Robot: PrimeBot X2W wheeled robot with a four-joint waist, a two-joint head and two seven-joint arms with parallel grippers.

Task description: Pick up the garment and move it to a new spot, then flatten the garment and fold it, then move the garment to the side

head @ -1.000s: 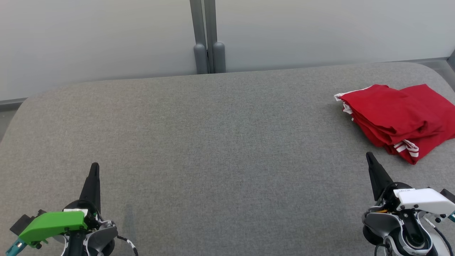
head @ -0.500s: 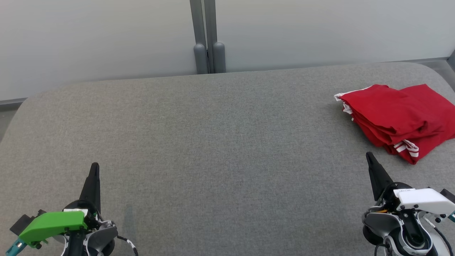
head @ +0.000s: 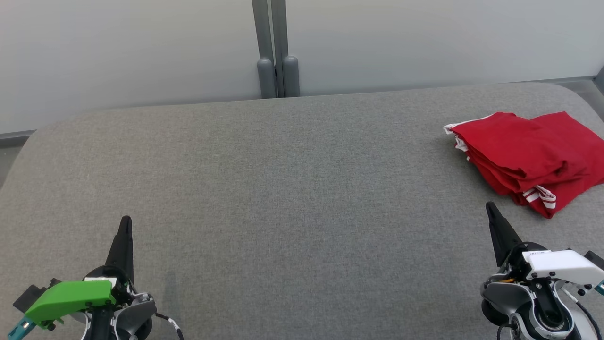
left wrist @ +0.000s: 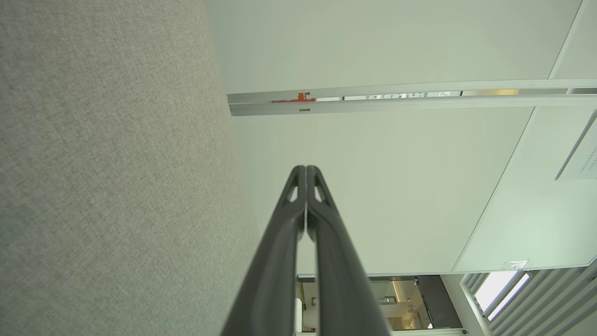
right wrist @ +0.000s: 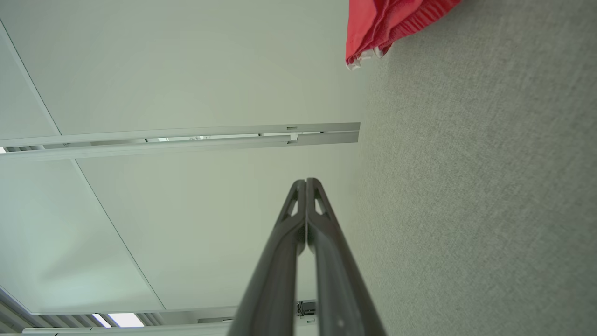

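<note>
A grey fabric-covered table (head: 292,189) lies before pale wall panels (head: 127,52) split by a grey post (head: 271,42).

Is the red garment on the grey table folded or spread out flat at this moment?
Folded. The red garment lies as a compact bundle on the grey table, with several stacked layers showing along its left edge.

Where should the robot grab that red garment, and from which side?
On the red garment, probably the near corner with the white stripes, which juts toward the right gripper. Come from the near left: the layered fold edges face that way.
</note>
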